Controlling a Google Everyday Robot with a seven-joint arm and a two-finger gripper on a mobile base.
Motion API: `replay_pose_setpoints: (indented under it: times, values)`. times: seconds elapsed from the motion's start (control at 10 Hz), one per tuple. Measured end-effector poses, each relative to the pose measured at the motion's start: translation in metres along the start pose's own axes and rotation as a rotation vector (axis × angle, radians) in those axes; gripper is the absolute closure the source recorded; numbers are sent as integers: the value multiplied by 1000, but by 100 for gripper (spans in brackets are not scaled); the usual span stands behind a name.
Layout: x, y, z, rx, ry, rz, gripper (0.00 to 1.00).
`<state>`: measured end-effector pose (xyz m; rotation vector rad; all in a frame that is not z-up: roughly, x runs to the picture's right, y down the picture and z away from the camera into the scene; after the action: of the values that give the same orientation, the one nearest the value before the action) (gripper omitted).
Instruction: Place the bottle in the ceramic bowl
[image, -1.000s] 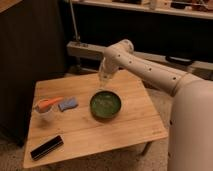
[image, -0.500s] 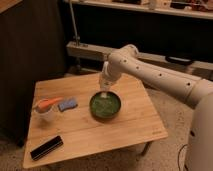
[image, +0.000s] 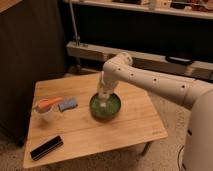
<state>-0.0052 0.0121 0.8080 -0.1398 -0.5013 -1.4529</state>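
While the end effector (image: 103, 98) hangs over the bowl (image: 105, 106) at mid-frame on the surface (image: 95, 134), the bottle (image: 103, 103) shows pale just beneath it inside the bowl, grip undeterminable.

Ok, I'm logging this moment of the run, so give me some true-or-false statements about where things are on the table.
1. The gripper is over the ceramic bowl. True.
2. The bottle lies by the black box. False: it is at the gripper, inside the bowl's rim.
3. The blue sponge sits between the clear cup and the bowl. True.
4. The black box is in the bowl. False: it lies near the table's front left corner.
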Motion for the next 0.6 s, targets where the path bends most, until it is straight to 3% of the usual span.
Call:
replay_pose_setpoints:
  times: [0.4,0.6]
  values:
    - [-16,16,15,-28,-46,16,81]
    - [-20,14,22,-32,-84,5,71]
